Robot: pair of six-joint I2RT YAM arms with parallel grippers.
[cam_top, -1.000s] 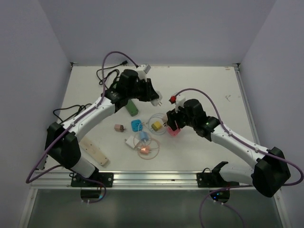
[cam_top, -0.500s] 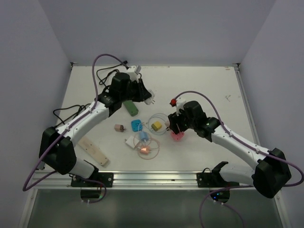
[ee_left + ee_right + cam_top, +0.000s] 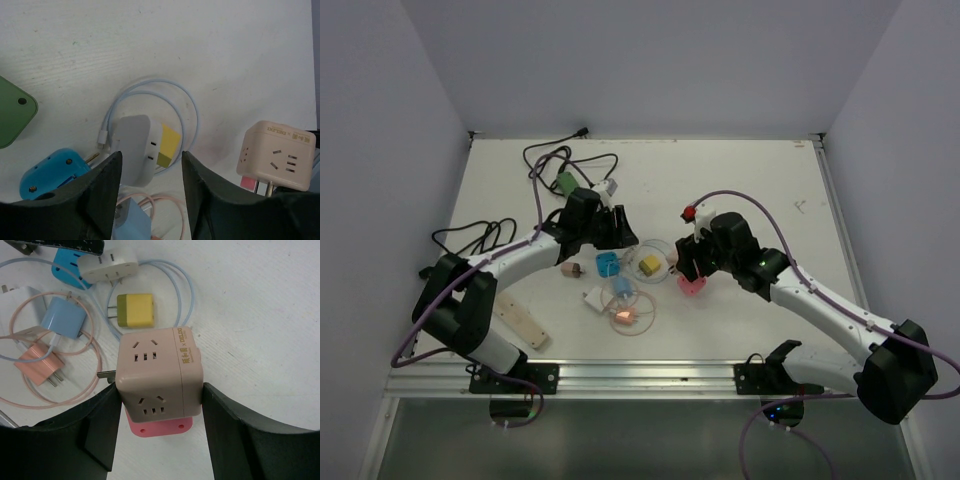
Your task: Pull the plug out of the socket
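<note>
A white table (image 3: 750,180) is enclosed by plain pale walls (image 3: 650,60). "DELIXI" is printed on the beige cube adapter (image 3: 157,375), which is clamped by the right gripper (image 3: 160,392) with a pink plug attached. The left gripper (image 3: 151,165) is held apart, empty, above a white charger (image 3: 132,147).

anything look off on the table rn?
The beige cube adapter, gripped by the right end effector, still has the pink plug in it; the left wrist view shows its own bare prongs beside the pink piece. Around it, chargers lie loose among looped cables; no damage visible.
</note>
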